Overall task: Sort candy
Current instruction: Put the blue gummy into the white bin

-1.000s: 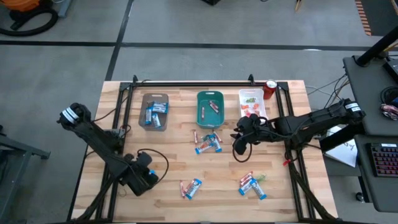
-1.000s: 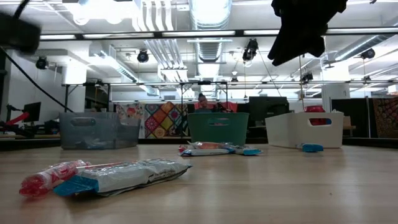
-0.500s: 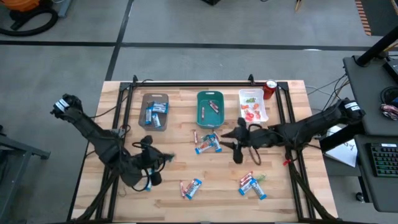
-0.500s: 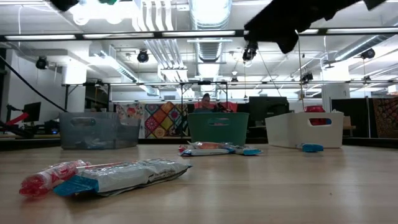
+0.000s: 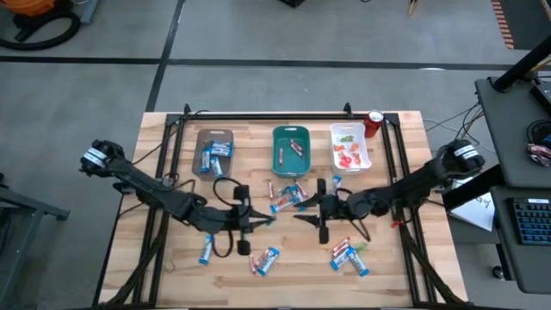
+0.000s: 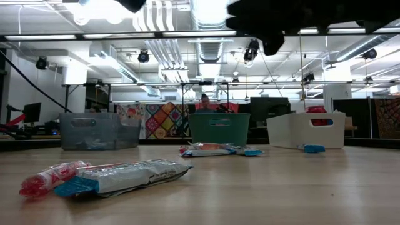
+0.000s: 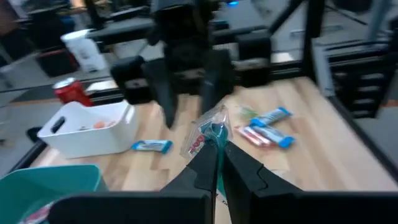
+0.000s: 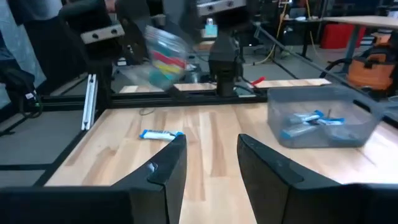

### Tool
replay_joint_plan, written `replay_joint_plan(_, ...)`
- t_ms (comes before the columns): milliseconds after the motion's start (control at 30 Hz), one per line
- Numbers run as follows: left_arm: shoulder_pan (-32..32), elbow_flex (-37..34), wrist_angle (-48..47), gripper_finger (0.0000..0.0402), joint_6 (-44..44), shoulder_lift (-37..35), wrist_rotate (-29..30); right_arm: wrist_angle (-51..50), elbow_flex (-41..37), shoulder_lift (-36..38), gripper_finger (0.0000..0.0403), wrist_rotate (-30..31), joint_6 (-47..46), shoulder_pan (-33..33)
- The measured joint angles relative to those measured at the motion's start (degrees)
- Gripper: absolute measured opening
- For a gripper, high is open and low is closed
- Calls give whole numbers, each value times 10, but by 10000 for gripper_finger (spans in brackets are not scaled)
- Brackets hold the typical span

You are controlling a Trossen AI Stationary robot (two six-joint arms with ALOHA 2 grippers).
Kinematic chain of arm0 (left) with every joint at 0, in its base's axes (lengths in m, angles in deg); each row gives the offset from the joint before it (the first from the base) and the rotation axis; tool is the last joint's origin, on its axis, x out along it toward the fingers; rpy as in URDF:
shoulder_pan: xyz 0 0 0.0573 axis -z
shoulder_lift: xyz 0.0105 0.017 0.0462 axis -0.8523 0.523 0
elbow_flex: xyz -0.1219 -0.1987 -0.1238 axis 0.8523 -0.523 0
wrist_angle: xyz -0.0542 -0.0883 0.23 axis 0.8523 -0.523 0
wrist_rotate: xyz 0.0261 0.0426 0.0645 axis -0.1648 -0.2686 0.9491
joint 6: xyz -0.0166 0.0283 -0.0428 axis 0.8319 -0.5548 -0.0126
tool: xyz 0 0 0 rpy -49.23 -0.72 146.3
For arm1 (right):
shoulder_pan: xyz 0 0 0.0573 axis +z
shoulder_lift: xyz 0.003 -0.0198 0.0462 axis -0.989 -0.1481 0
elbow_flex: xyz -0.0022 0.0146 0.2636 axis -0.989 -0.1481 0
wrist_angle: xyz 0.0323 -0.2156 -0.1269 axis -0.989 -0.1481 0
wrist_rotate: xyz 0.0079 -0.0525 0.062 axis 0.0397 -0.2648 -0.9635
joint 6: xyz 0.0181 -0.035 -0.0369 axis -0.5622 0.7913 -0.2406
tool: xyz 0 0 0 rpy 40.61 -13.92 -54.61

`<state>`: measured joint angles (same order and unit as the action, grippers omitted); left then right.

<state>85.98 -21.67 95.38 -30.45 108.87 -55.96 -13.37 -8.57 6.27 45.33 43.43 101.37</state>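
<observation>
Both arms have swung inward since a second ago: the left gripper point(image 5: 263, 222), then low at the lower left of the table, now reaches the middle, and the right gripper point(image 5: 303, 213) has dropped from beside the white tray point(image 5: 362, 160) to face it across a small gap.

Left gripper is pinched tight on a clear-wrapped candy point(image 7: 208, 130); in its wrist view the wrapper stands up from the fingertips, long axis leaning slightly, with teal and red inside. Right gripper's fingers point(image 8: 163, 167) stand partly apart with nothing between them.

Loose candy lies scattered on the wood. A cluster point(image 5: 287, 197) sits just above centre in the high view, its blue-and-white bars lying at slants. One blue bar point(image 5: 207, 249) lies at lower left, long axis near vertical in the frame. A pair point(image 5: 265, 259) lies at lower centre, tilted, and another group point(image 5: 349, 256) at lower right, slanting down to the right. One small blue bar point(image 5: 335, 182) lies below the white tray.

Along the upper edge stand the grey tray point(image 5: 200, 138) with blue bars, the teal tray point(image 5: 278, 160) with a pink piece, and the white tray with red pieces; a red can point(image 5: 374, 123) stands just right of it.
</observation>
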Motion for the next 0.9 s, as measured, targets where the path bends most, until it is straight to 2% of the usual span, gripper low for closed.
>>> replay_joint_plan(200,-18,0,58,0,12,54,120,-13,61,-67,144,10,-42,0)
replay_joint_plan(400,-19,0,73,0,18,72,190,-45,91,-89,180,140,-100,0)
replay_joint_plan(667,-21,0,73,0,16,100,277,-43,108,-88,206,138,-151,-2)
replay_joint_plan(900,-23,1,116,0,16,122,282,-71,132,-105,208,143,-164,-8)
